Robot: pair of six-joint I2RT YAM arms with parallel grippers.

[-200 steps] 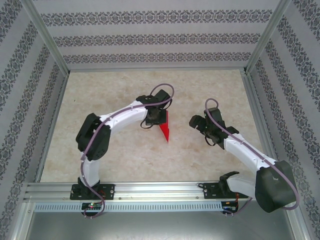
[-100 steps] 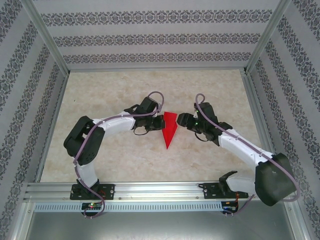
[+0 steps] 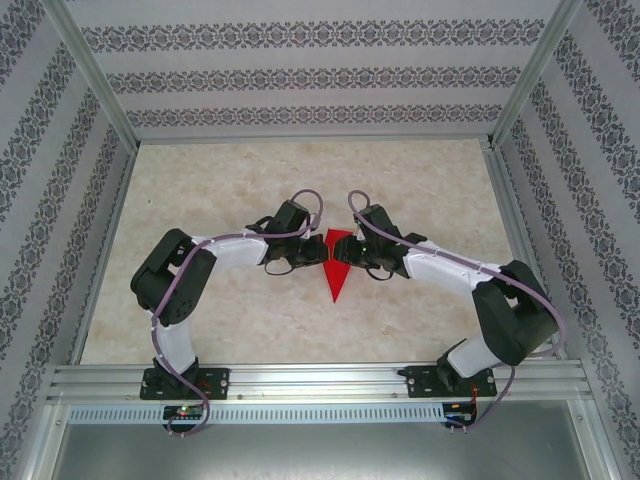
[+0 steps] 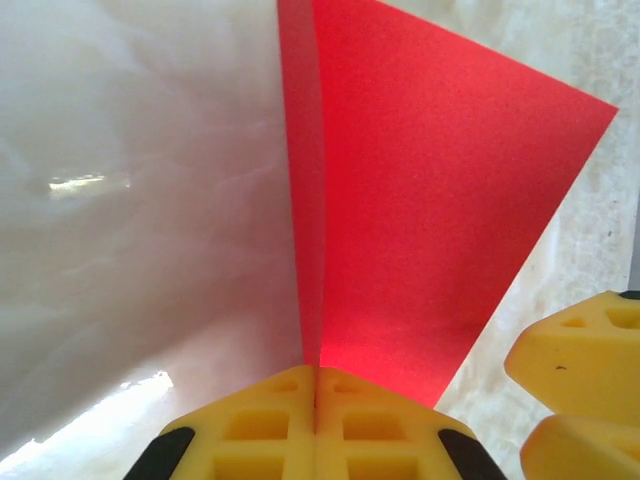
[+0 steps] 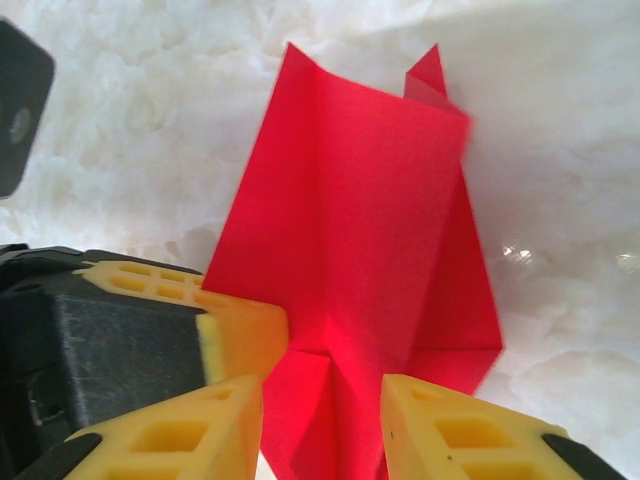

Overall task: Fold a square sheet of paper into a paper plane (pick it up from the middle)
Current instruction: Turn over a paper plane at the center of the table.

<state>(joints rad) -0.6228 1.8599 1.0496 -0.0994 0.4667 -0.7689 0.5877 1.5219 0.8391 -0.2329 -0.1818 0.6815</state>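
Note:
The square sheet of paper is now a red paper plane (image 3: pixel 336 278), a narrow dart with its tip toward the near edge, at mid-table. My left gripper (image 3: pixel 318 256) is shut on its left side. In the left wrist view the yellow fingers (image 4: pixel 260 430) press together on the upright centre fold of the plane (image 4: pixel 430 200). My right gripper (image 3: pixel 352 262) meets it from the right. In the right wrist view its jaws (image 5: pixel 320 400) stand apart on either side of the plane's (image 5: pixel 360 200) raised keel, with the left gripper's finger (image 5: pixel 235 325) beside them.
The pale marbled tabletop (image 3: pixel 230 180) spreads around both arms. Aluminium frame rails (image 3: pixel 300 380) run along the near edge and up the corners, with patterned walls behind. The right gripper's fingers (image 4: pixel 580 390) show at the lower right of the left wrist view.
The right arm swung left to the plane and its jaws narrowed around the keel. The left gripper kept its hold and shifted the plane slightly down and right.

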